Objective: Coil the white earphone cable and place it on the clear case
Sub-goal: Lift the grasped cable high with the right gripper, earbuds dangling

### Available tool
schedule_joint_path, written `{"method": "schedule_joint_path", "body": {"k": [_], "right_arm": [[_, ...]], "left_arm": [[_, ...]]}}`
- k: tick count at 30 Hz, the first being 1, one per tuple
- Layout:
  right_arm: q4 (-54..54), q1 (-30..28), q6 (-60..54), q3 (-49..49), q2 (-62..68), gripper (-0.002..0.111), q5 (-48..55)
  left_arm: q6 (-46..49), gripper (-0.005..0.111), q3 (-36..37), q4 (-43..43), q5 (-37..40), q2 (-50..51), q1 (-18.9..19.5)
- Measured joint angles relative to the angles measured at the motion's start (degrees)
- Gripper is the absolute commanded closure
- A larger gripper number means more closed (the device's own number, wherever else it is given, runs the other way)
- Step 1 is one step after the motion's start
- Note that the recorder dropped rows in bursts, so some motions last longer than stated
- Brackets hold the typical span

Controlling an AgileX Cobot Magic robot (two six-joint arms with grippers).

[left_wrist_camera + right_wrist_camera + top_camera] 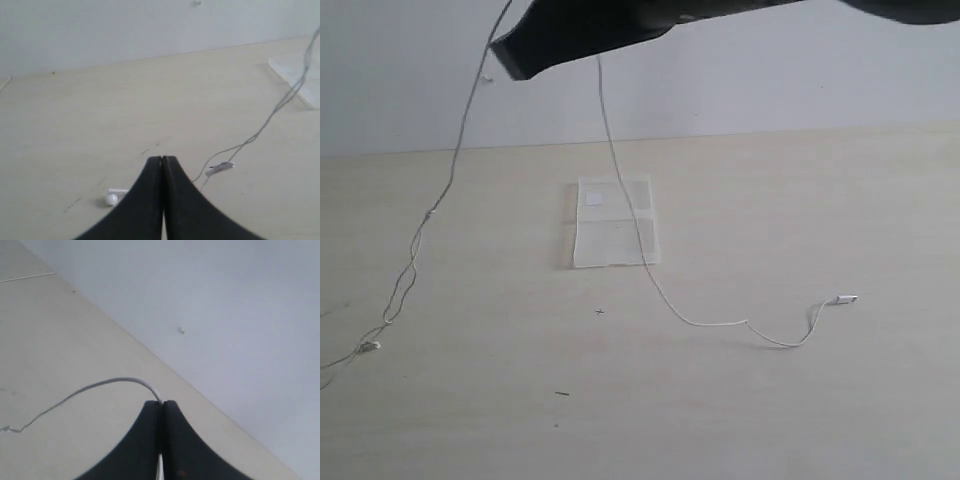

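The white earphone cable [448,180] hangs in two runs from my right gripper [515,55], a dark shape raised high at the top of the exterior view. One run drops left, forks, and ends at an earbud [368,346] on the table. The other crosses over the clear case [613,222] and trails right to a small white plug [845,299]. In the right wrist view the cable [100,385] enters the tips of the right gripper [162,403], which is shut on it. My left gripper [163,159] is shut with nothing in it, held well above the table, with an earbud [111,199] in view beyond its fingers.
A pale wooden table [770,400] meets a white wall [770,80] at the back. The cable's inline remote [220,168] lies beyond the left fingertips. A corner of the case [300,82] shows in the left wrist view.
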Motion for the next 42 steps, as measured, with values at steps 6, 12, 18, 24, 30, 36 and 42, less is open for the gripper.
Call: {"method": "schedule_joint_path", "body": {"k": [6, 12, 18, 24, 30, 36, 42], "right_arm": [[-14.71, 0.0, 10.66, 3.48, -7.91, 0.108, 1.23], [-20.03, 0.0, 12.02, 3.53, -11.99, 0.108, 1.78], [-23.21, 0.0, 13.35, 3.53, -13.08, 0.108, 2.25], [-24.37, 0.0, 14.48, 0.09, -13.2, 0.108, 2.74], [-23.49, 0.0, 14.48, -2.16, -15.27, 0.108, 4.68], [-23.37, 0.0, 13.42, -2.29, -18.19, 0.108, 5.46], [-23.37, 0.0, 13.05, -5.75, -18.51, 0.108, 5.71]], "left_arm": [[-1.1, 0.107, 0.0, 0.83, -6.16, 0.0, 0.0], [-8.12, 0.107, 0.0, -0.83, -12.43, 0.0, 0.0], [-17.51, 0.107, 0.0, -1.17, -17.18, 0.0, 0.0], [-25.64, 0.107, 0.0, -1.28, -19.16, 0.0, 0.0], [-29.29, 0.107, 0.0, -1.28, -19.16, 0.0, 0.0], [-30.22, 0.107, 0.0, -1.28, -19.16, 0.0, 0.0], [-38.39, 0.107, 0.0, -1.39, -18.77, 0.0, 0.0]]}}
